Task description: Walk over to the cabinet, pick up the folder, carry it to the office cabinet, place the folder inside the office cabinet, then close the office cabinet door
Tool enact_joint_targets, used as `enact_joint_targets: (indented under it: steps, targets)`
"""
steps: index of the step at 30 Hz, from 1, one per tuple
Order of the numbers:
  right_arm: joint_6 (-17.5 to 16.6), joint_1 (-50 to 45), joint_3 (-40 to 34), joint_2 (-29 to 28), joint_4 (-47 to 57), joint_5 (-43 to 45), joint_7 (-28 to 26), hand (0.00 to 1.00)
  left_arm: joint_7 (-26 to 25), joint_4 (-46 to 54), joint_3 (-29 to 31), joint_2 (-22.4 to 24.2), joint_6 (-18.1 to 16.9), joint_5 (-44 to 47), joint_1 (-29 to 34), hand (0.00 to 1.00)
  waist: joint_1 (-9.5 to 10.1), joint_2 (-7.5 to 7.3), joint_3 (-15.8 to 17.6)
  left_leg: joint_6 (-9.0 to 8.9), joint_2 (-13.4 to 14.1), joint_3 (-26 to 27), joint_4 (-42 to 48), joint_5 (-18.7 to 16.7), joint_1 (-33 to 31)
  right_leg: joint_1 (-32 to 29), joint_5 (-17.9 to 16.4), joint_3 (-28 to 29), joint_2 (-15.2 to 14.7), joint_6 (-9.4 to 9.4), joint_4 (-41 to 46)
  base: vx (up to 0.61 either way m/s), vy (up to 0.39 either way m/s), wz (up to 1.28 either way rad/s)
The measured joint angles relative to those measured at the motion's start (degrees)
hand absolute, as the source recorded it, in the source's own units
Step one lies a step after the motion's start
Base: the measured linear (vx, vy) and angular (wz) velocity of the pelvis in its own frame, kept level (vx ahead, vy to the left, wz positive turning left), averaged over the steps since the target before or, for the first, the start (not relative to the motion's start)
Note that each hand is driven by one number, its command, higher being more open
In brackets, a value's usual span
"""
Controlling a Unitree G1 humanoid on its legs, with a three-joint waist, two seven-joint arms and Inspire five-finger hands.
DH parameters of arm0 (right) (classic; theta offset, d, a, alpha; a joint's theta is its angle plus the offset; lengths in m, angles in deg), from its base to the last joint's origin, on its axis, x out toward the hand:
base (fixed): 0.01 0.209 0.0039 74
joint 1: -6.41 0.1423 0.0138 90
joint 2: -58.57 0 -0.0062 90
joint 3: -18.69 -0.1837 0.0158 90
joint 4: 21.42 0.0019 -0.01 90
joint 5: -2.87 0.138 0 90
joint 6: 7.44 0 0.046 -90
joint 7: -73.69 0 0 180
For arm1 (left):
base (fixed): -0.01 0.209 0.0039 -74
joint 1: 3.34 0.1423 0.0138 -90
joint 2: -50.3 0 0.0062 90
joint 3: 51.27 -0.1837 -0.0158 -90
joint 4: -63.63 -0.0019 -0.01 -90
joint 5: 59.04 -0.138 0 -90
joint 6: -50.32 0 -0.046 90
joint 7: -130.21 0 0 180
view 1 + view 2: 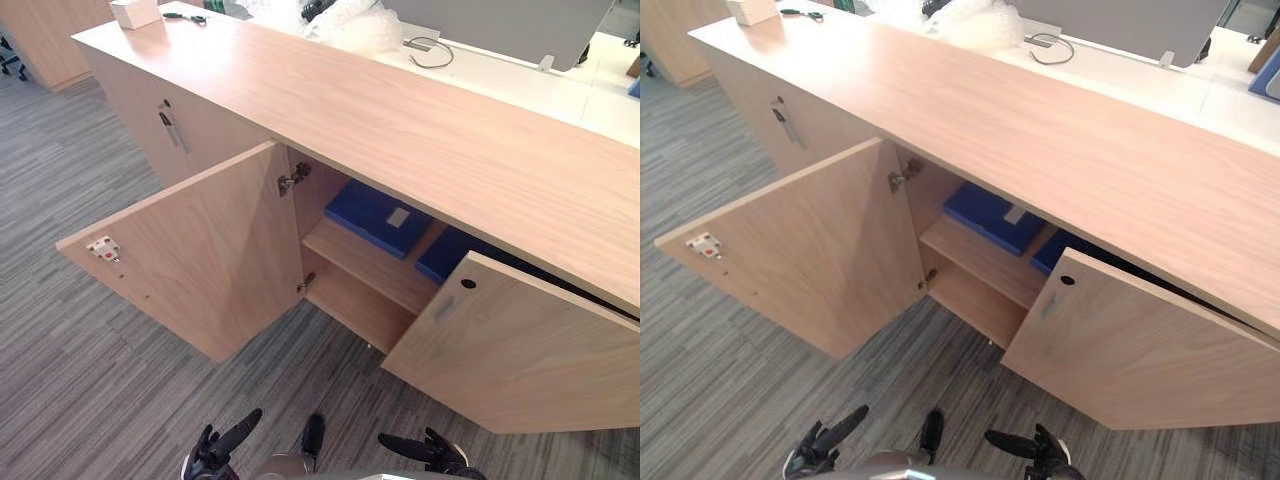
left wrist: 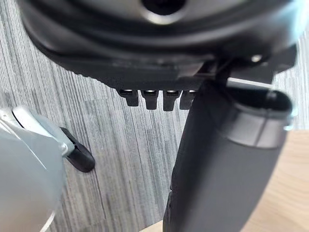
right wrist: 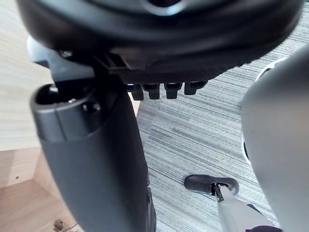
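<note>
The wooden office cabinet (image 1: 400, 120) stands in front of me with both doors open. Its left door (image 1: 200, 270) is swung wide out and its right door (image 1: 520, 340) stands only slightly open. A blue folder (image 1: 375, 215) lies flat on the upper shelf (image 1: 370, 265) inside. A second blue folder (image 1: 445, 255) lies to its right, partly hidden behind the right door. My left hand (image 1: 215, 445) and right hand (image 1: 430, 450) hang low over the carpet in front of the cabinet. Both are open and hold nothing, as the thumb (image 2: 217, 159) and fingers (image 3: 164, 89) in the wrist views show.
A closed cabinet door with a metal handle (image 1: 172, 125) lies further left. On the cabinet top sit a small white box (image 1: 135, 12) and a dark-handled tool (image 1: 185, 16). Behind are crumpled clear plastic (image 1: 350, 25) and a white desk with a cable (image 1: 430, 50). Grey striped carpet (image 1: 80, 380) surrounds me.
</note>
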Motion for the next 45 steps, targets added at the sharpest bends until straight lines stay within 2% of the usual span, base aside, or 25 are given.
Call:
enact_joint_targets:
  steps: [4,6,13,18,22,24,28,36,39,45]
  targets:
    - [0.2,-0.2,0.0,0.1,0.0,0.0,-0.1,1.0,-0.9,0.4,4.7,0.2,-0.1,3.9,-1.1,1.0,-0.2,0.03,-0.4,-0.14,0.1,0.2,-0.2,-0.1,0.2,0.4,0.0,-0.1,0.1,0.04,-0.5,0.0,-0.04,-0.03]
    - [0.2,-0.2,-0.3,0.2,0.0,0.0,-0.4,1.0,-2.1,0.6,9.1,0.2,-0.1,4.0,-1.2,1.0,-0.51,0.08,-0.6,-0.16,0.2,0.6,-0.3,-0.4,0.6,1.0,0.0,-0.1,0.2,0.05,-1.2,-0.01,-0.076,-0.09]
    - [1.1,-0.7,-2.2,0.4,0.0,-0.2,-1.1,1.0,-5.9,6.7,20.7,-0.8,-0.1,-1.7,-1.4,1.0,-0.46,0.29,-1.5,-0.65,1.1,2.8,-0.3,-1.1,0.7,1.0,0.1,0.4,0.5,0.08,-2.6,-0.01,-0.057,-0.16]
    - [1.3,-1.0,-2.3,0.7,0.0,-0.2,-1.9,1.0,-7.6,6.9,29.6,-9.8,0.6,-9.4,-4.9,1.0,-0.37,0.58,-1.9,-1.31,3.0,4.8,-0.3,-2.0,1.9,0.9,1.2,2.8,1.4,-0.53,-2.6,0.0,-0.055,-0.26]
    - [1.8,-1.8,-3.3,1.1,0.0,-0.2,-2.7,1.0,-6.1,-1.2,33.3,-21.4,2.3,-12.7,-9.3,1.0,-0.23,0.43,-2.5,-1.68,3.9,6.6,-0.3,-3.0,3.3,1.0,1.7,4.4,1.9,-1.02,-2.3,0.03,-0.043,-0.26]
    - [1.9,-2.0,-4.3,1.2,0.0,-0.2,-3.3,1.0,-4.7,-3.8,33.3,-24.9,3.3,-14.7,-10.8,1.0,-0.27,0.48,-2.6,-1.87,4.0,7.0,-0.3,-3.3,3.6,1.0,1.7,4.8,1.9,-1.08,-2.2,0.03,-0.03,-0.16]
    - [2.0,-2.5,-4.3,1.7,0.0,-0.2,-3.7,1.0,-2.2,-7.3,32.2,-28.9,4.1,-19.2,-13.4,1.0,-0.06,0.54,-2.6,-1.91,4.2,8.1,-0.3,-3.8,4.5,1.1,1.7,6.2,1.7,-1.08,-1.8,0.05,-0.022,-0.16]
    - [2.3,-2.9,-4.3,2.8,-0.4,-0.1,-5.1,1.0,3.8,-11.4,18.6,-33.9,5.7,-24.4,-19.3,1.0,0.0,0.67,-2.7,-2.08,4.4,8.8,0.1,-4.3,5.8,1.0,1.7,7.5,1.7,-1.08,-0.2,0.07,-0.027,-0.04]
    - [2.4,-3.1,-4.3,3.0,-0.5,0.0,-5.7,1.0,4.9,-12.8,14.3,-36.2,6.3,-25.5,-19.5,1.0,0.13,0.74,-2.7,-2.11,4.5,9.2,0.1,-4.3,5.9,1.0,1.7,7.7,1.7,-1.08,-0.2,0.05,-0.04,-0.04]
    - [2.4,-3.2,-4.1,3.6,-0.6,0.0,-5.9,1.0,4.7,-12.8,5.8,-36.6,6.3,-29.0,-19.5,1.0,0.9,1.44,-2.8,-2.15,4.6,9.1,-0.2,-4.1,5.9,0.9,1.7,7.5,1.7,-1.08,0.0,0.01,-0.019,0.01]
